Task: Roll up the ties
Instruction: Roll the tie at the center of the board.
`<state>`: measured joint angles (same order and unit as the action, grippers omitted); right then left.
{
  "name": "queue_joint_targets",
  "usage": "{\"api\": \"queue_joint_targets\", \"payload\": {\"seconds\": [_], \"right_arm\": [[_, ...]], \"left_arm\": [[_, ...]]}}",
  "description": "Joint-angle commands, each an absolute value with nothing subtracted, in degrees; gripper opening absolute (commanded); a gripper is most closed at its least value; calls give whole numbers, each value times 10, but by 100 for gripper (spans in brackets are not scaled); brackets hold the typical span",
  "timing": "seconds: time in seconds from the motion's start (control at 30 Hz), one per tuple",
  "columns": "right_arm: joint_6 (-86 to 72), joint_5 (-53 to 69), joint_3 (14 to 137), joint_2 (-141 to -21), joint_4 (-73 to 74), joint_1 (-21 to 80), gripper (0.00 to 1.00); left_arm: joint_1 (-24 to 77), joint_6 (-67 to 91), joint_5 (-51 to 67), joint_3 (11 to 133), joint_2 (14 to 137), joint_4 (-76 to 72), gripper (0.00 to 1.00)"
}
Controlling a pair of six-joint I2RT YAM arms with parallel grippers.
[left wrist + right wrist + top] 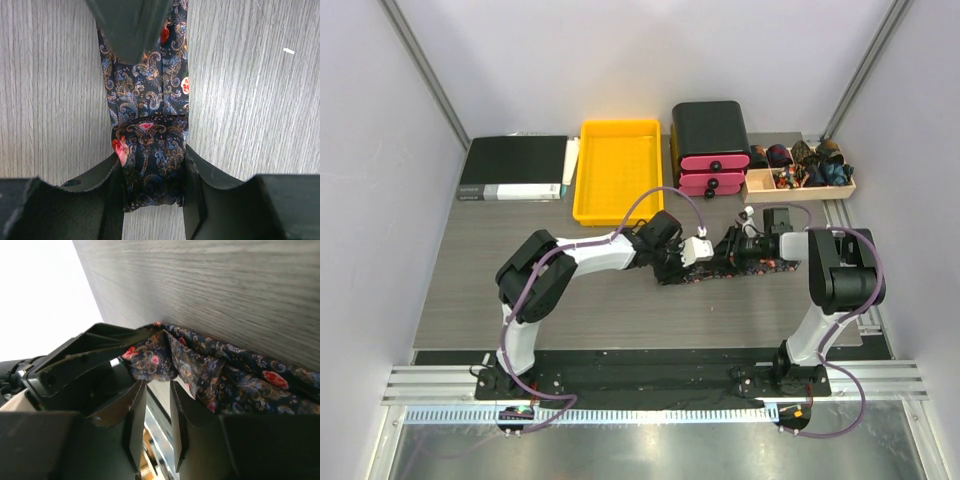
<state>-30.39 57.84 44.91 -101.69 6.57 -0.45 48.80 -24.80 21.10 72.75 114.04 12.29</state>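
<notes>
Roll of the tie (pixel 148 125), mid-tabletop (pixel 250 100), sits pinched between my left fingers (pixel 200 185) so the coil cannot spring loose. At three o'clock my right fingers (pixel 135 415), narrowly apart, meet the flat length, likely to steady it; whether they nip it I cannot tell.

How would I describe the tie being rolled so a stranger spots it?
On the grey table, look in front of the black box with pink drawers. The dark paisley tie lies there, one end rolled up. Unlike the bundles in the wooden box, it is mostly unrolled.
</notes>
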Motion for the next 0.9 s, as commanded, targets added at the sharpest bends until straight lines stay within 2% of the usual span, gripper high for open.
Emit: {"api": "queue_joint_targets", "payload": {"seconds": [0.0, 0.23, 0.57, 0.87], "right_arm": [[-382, 588, 389, -971, -116, 0, 33], [-466, 541, 328, -955, -301, 49, 34], [-477, 502, 312, -987, -365, 99, 35], [-468, 490, 295, -995, -356, 105, 38]], "left_arm": [[489, -250, 188, 703, 1195, 252, 7], [490, -248, 194, 707, 1201, 258, 7], [488, -245, 201, 705, 1201, 258, 9], [485, -240, 207, 705, 1202, 256, 10]]}}
